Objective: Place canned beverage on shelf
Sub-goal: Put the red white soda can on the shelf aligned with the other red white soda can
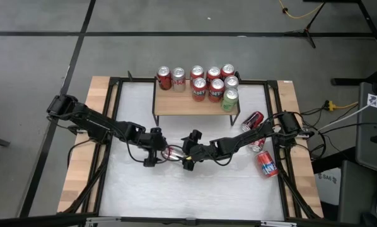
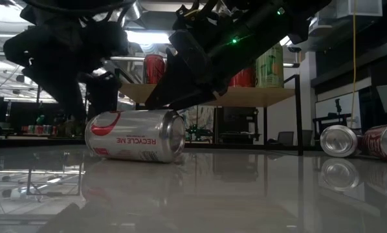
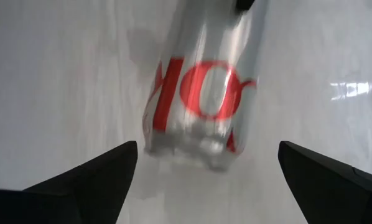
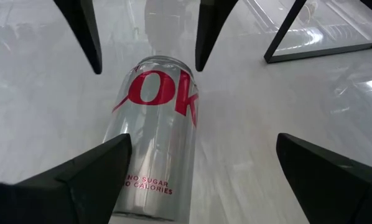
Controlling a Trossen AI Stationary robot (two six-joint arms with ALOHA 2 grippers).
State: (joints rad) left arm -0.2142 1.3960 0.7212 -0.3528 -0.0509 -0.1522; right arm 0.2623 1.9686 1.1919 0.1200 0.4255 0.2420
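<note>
A silver can with red lettering [image 1: 173,152] lies on its side on the white table, in front of the shelf [image 1: 195,106]. The shelf's wooden top carries several upright cans [image 1: 207,82]. My left gripper [image 1: 152,154] is open at the can's left end, its fingers [image 4: 80,37] on either side of that end. My right gripper [image 1: 188,161] is open at the can's right end, and the can [image 4: 155,143] lies between its fingers, nearer one of them. In the low view the can [image 2: 135,136] rests on its side under both dark grippers. My right gripper has one finger [image 4: 99,168] standing in front of the can's near end [image 4: 142,186]; I cannot tell whether it touches the can. My left gripper shows gaps beside the can's other end [image 3: 192,140] and touches nothing that I can see.
Three more cans lie on their sides at the table's right: one [image 1: 253,120] by the shelf's leg, one [image 1: 258,144] under the right arm, one [image 1: 267,162] nearer the front. The shelf's black legs [image 2: 300,123] stand behind the can. The near half of the table is mostly bare.
</note>
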